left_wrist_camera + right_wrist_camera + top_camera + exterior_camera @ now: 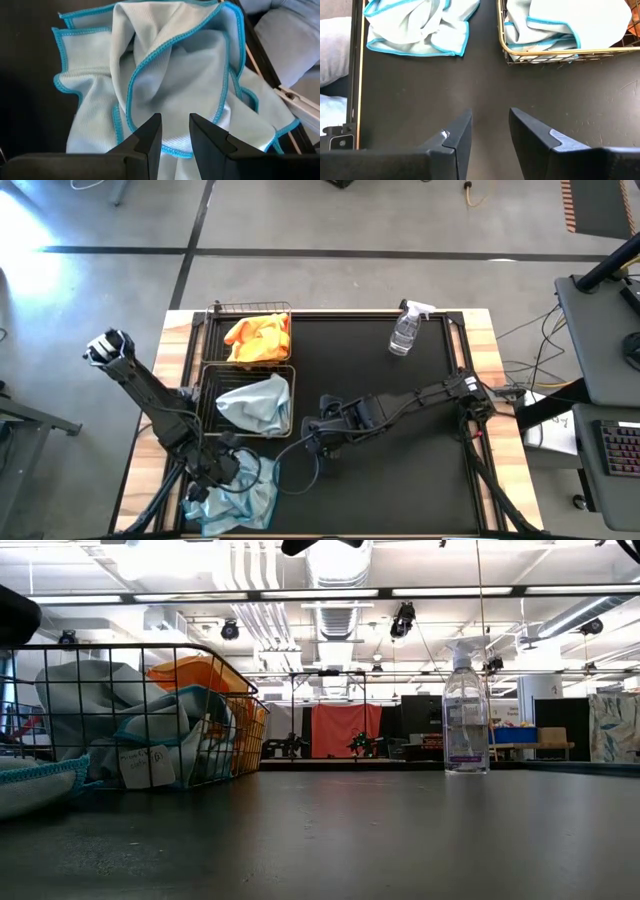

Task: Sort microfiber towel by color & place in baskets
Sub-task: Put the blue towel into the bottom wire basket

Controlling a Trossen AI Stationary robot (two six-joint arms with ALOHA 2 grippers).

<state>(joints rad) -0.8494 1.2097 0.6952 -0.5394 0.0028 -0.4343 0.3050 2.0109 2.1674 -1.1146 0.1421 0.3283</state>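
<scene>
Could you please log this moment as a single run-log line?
left gripper: open above loose blue towel | right gripper: open, empty, mid-table | blue-towel basket: filled | orange-towel basket: filled

Two dark, near-black arms, slim segmented links with bulkier joint housings. Left arm [150, 395]: pale grey-white fitting at far joint, black cables looping near wrist. Right arm [420, 398]: thin dark links, black cable trailing under wrist, small red mark near base. Left tool [175, 137]: two matte black fingers, flat-faced, tapering to blunt tips. Right tool [490, 135]: same black wedge fingers, small pale scuffs on edges.
</scene>
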